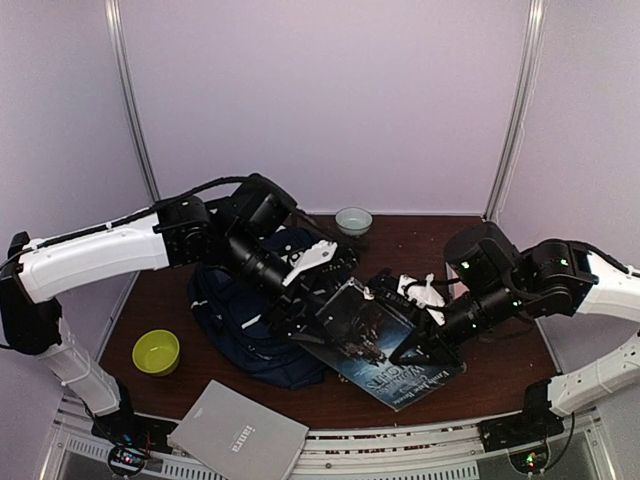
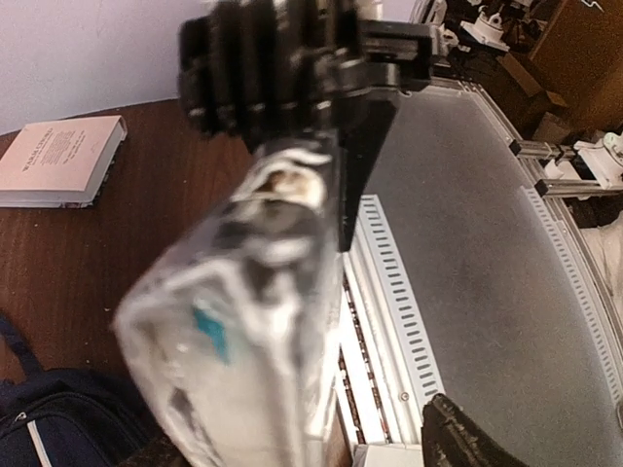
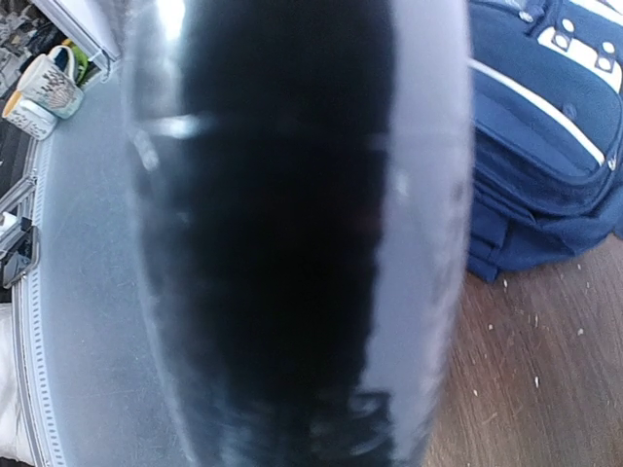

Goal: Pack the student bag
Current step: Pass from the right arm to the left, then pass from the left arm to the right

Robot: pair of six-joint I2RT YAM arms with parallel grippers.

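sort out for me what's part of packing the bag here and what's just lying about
Part of the job:
- backpack
- dark book, gripped by the right end effector

Lying about:
- green bowl
- pale bowl
- grey book, untouched at the near edge; it may be packed later

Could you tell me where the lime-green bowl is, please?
Top view: the lime-green bowl sits left on the brown table, beside the navy blue fabric backpack, near the grey book.
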